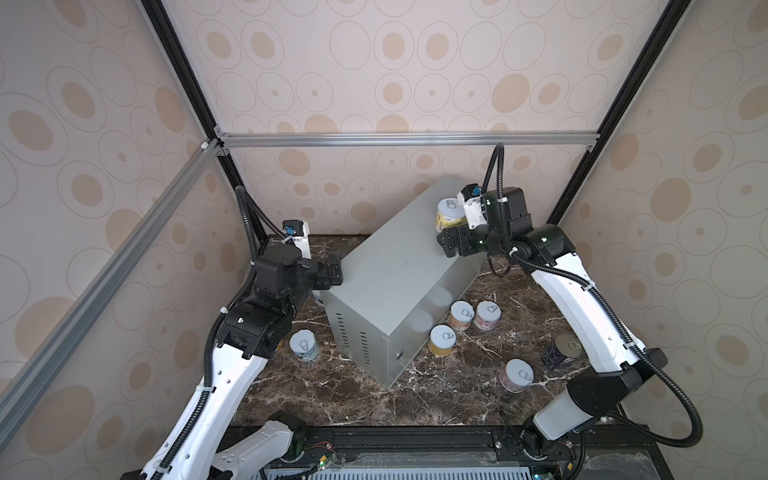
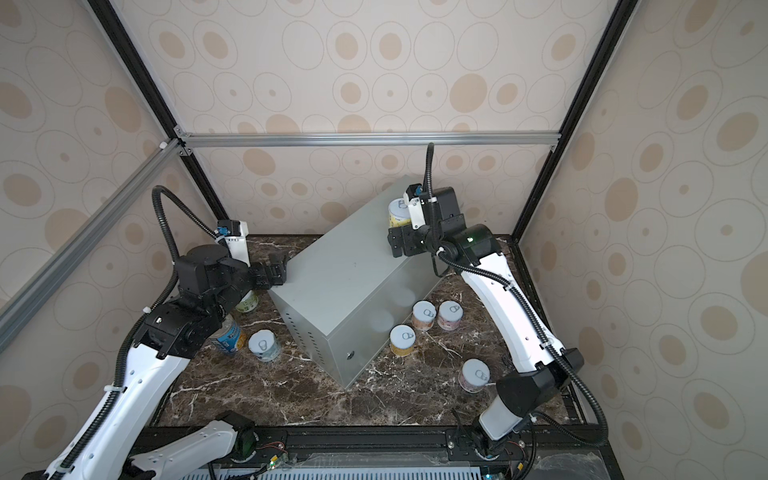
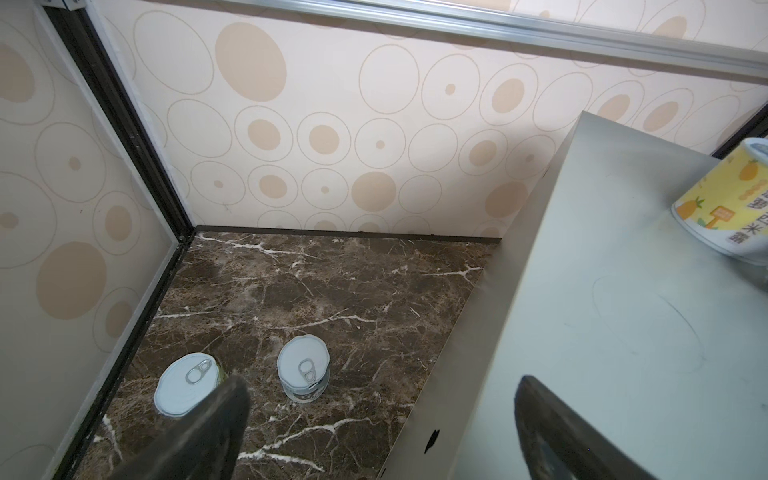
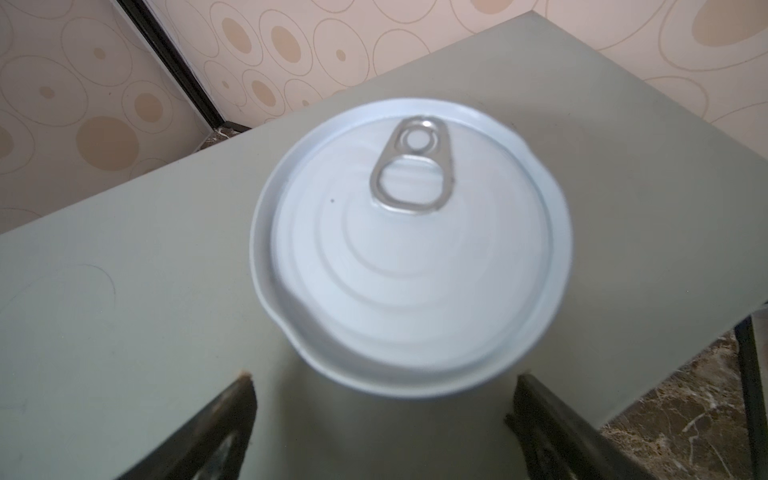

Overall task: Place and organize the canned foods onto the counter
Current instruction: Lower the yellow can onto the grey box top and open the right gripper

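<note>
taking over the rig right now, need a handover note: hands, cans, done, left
Left hand: open, empty, over the counter's left edge.
Right hand: open, fingers just short of the yellow can, no grip visible.
Done: only the yellow can stands on the counter, near its far end.
Left: everything else sits on the marble. Right of the counter: three short cans, a pink can, the navy can. Left of it: a white can, the blue can, and two more cans near the left hand.
</note>
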